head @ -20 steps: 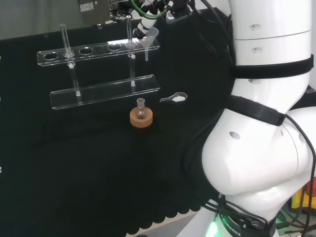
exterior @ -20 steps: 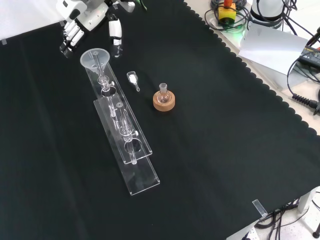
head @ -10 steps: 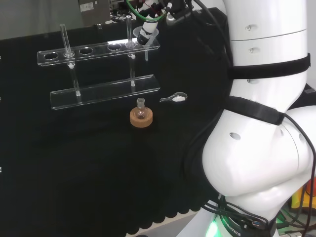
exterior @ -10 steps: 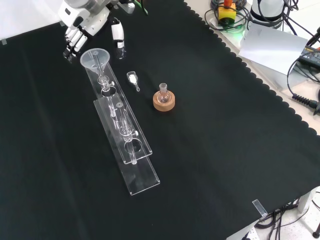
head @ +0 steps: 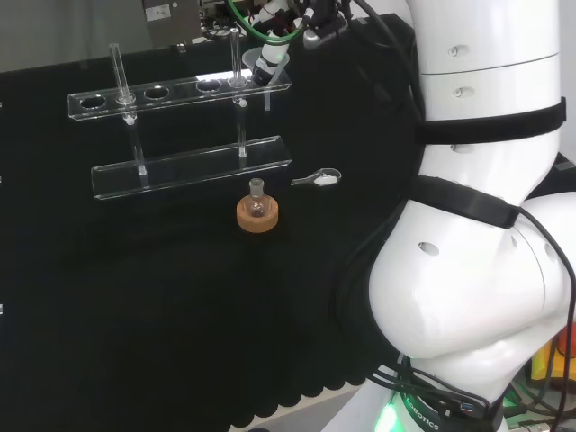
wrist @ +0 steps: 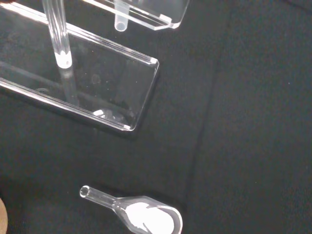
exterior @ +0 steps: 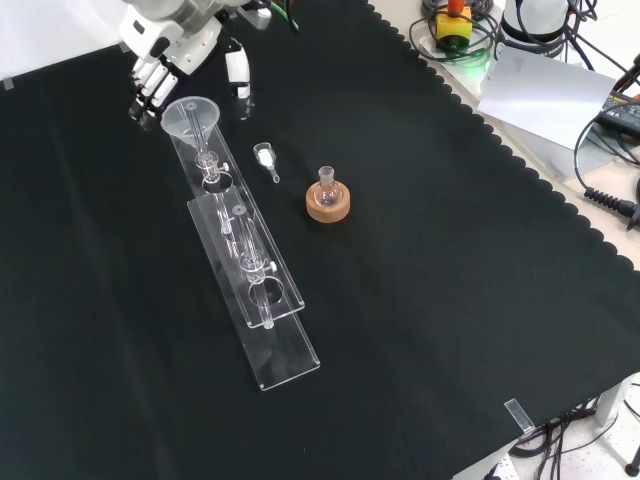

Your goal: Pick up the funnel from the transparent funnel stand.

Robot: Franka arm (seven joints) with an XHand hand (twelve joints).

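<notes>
Front view: black cloth (exterior: pixel 420 300) bears a clear funnel stand (exterior: pixel 250 270), scalloped edge.

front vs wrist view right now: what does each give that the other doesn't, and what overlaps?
Front adds: the robot hand just behind the funnel, the funnel stand end to end, and a small flask on a cork ring.
Wrist adds: a close look under the stand's end, where a clear tube tip, likely the funnel's stem, pokes below the upper shelf.
Both: the base plate, the clear scoop with white powder, and the black cloth.
</notes>
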